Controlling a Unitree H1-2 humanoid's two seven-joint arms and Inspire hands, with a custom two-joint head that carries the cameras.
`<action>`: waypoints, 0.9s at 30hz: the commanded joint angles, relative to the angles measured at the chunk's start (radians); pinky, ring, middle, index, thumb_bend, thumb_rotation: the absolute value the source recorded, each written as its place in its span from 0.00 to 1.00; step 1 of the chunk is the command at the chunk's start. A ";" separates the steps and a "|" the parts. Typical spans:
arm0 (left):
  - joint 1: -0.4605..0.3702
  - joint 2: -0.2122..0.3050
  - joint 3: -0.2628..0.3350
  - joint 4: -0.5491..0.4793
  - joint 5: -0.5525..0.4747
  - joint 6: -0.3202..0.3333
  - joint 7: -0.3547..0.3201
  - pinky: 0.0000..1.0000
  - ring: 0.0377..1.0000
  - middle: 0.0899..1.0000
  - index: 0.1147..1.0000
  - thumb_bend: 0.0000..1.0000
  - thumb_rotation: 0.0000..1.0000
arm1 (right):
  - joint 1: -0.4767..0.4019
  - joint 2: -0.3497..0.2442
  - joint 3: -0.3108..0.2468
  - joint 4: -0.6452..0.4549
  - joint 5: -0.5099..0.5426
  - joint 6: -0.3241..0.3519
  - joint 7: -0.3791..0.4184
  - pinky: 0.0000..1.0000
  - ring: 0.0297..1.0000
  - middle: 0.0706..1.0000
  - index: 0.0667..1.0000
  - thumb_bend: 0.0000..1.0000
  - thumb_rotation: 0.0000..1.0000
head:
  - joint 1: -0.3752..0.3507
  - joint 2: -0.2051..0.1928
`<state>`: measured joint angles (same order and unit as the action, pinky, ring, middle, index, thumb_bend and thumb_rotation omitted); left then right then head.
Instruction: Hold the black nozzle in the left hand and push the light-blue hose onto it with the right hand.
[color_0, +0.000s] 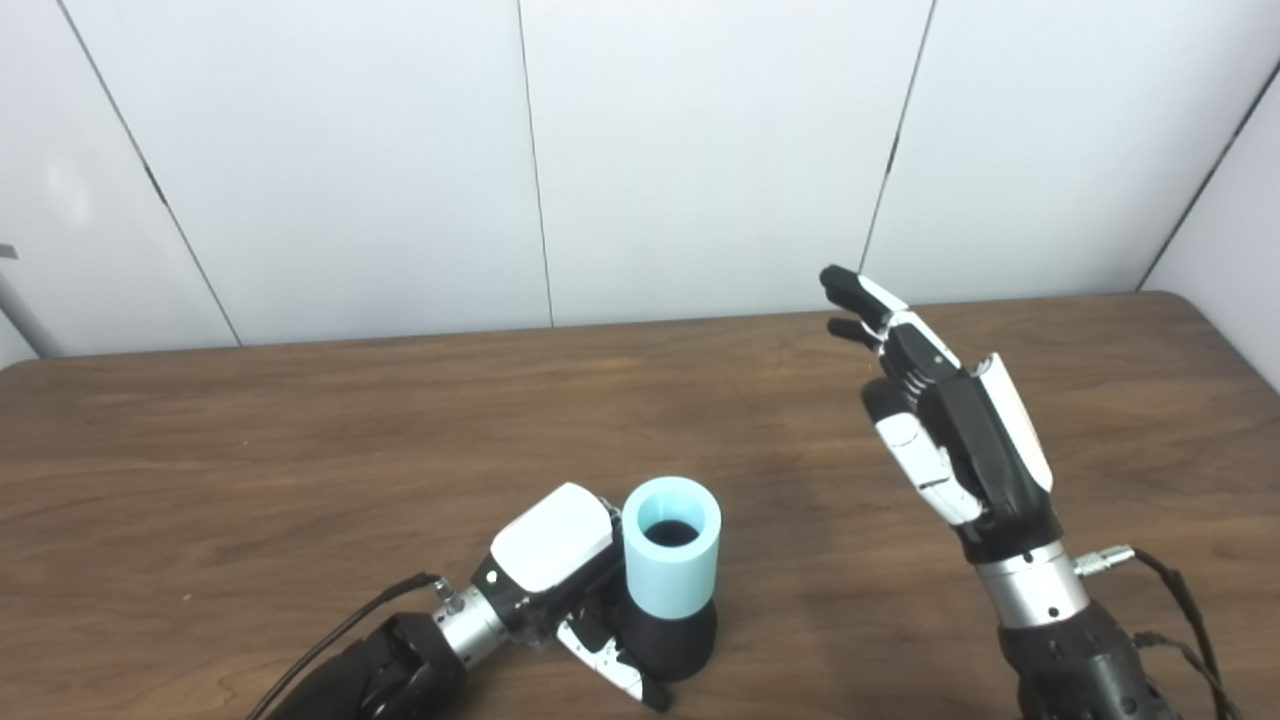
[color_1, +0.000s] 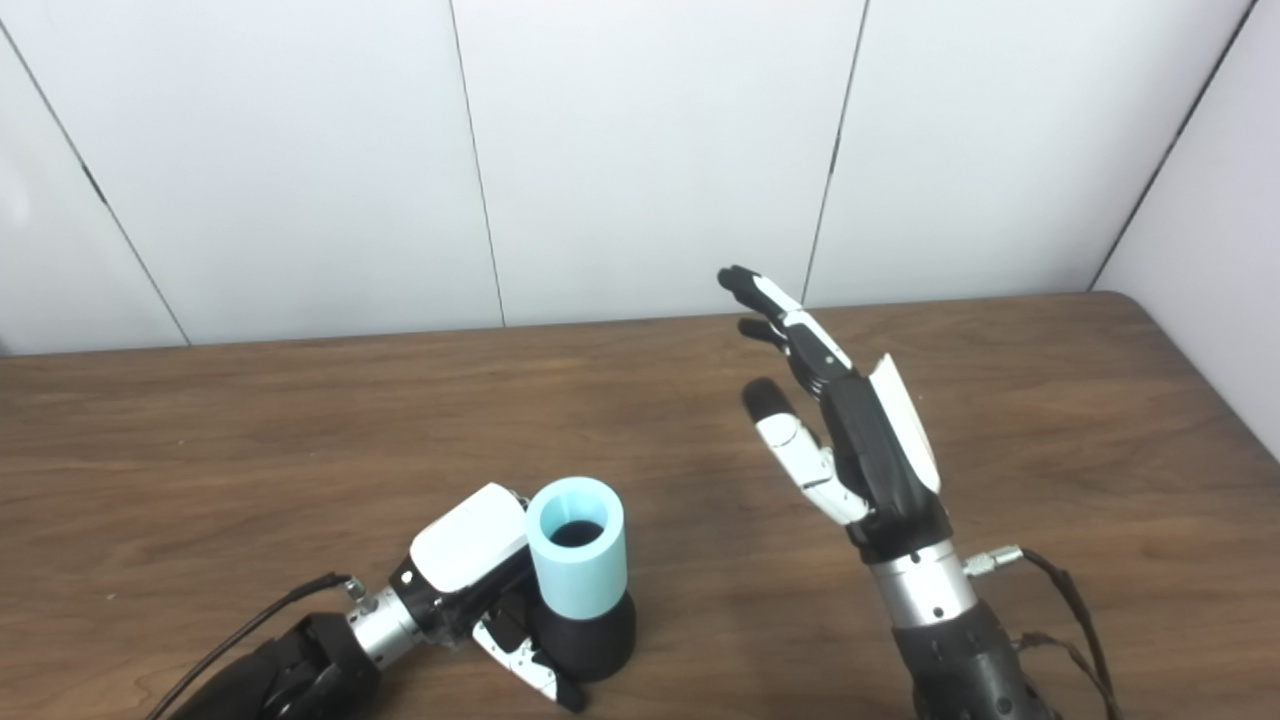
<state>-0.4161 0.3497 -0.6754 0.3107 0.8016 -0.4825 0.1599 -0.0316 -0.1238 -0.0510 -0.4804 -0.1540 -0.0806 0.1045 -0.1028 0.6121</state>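
Hose (color_0: 671, 548) is seen seated upright on nozzle (color_0: 672, 638), near edge of table (color_0: 300, 450), a little left of centre. Lower end of hose is fitted over the black nozzle; open bore faces up, dark inside.

L hand (color_0: 560, 580) is wrapped at the nozzle from the left side, fingers curled round its near side, palm shell touching hose wall. Grip is judged to be on nozzle, though contact w/ hose too can't be ruled out: the fingers are partly hidden.

R hand (color_0: 940, 420) is raised well apart to the right, fingers spread and straight, nothing held.

Progress: push-on appears done, hose and nozzle joined and coaxial, no tilt noted. Depth of seating can't be checked from this angle. R hand is clear of the work. Left, as judged: release by L hand, if required at all; assy stands on table.
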 joint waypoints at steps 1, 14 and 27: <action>0.057 0.015 -0.017 0.054 0.027 0.014 -0.014 0.08 0.10 0.11 0.42 0.52 0.04 | -0.010 0.006 -0.011 0.007 0.037 -0.012 -0.025 0.82 0.89 0.89 0.82 0.19 0.96 | -0.001 0.000; 0.058 0.016 -0.017 0.051 0.025 0.013 -0.016 0.08 0.10 0.11 0.42 0.52 0.04 | 0.010 -0.002 -0.024 0.154 0.074 -0.003 -0.034 0.82 0.90 0.89 0.84 0.19 1.00 | 0.003 0.005; 0.052 0.013 -0.021 0.058 0.024 0.013 -0.010 0.08 0.10 0.11 0.42 0.52 0.04 | 0.029 0.009 -0.021 0.282 0.144 0.070 -0.031 0.89 0.93 0.92 0.89 0.12 0.88 | -0.004 0.001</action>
<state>-0.4151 0.3495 -0.6730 0.3092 0.8016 -0.4825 0.1565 0.0193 -0.1174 -0.0656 -0.1950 -0.0259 -0.0102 0.0806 -0.1058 0.6120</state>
